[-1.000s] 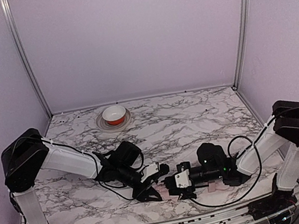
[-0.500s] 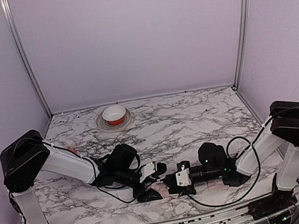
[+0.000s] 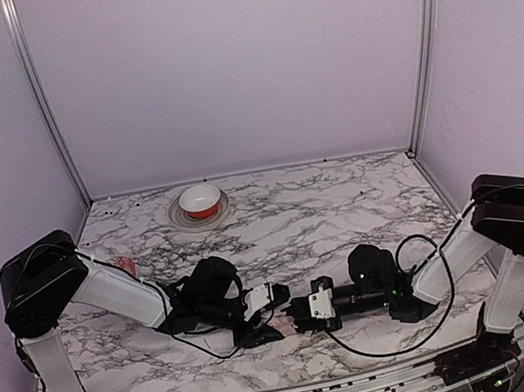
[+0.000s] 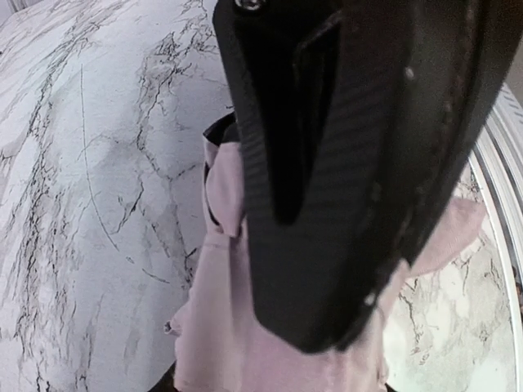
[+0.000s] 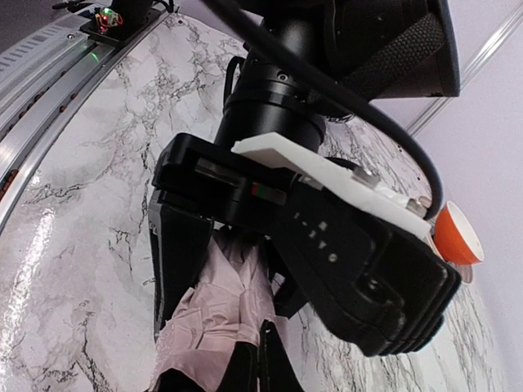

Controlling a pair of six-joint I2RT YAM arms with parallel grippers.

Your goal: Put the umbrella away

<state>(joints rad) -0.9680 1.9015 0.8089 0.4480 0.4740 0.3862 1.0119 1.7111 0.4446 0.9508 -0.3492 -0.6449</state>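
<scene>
At nine o'clock on the white, grey-veined marble tabletop (image 3: pixel 364 198), a small reddish-pink ball (image 3: pixel 124 266) peeks out beside the left arm's white link. Toward eleven o'clock, near the back wall, an orange-red bowl with a white inside (image 3: pixel 201 201) sits on a pale round plate (image 3: pixel 182 215). At six o'clock, close to the front edge, the left gripper (image 3: pixel 262 328) lies low. Its black fingers (image 5: pixel 176 261) stand either side of the compact folding umbrella of crumpled pale pink fabric (image 5: pixel 214 306), which lies on the marble; whether they pinch it I cannot tell. At the umbrella's three o'clock the right gripper (image 3: pixel 302 317) is fully closed, and what it grips, if anything, is hidden.
</scene>
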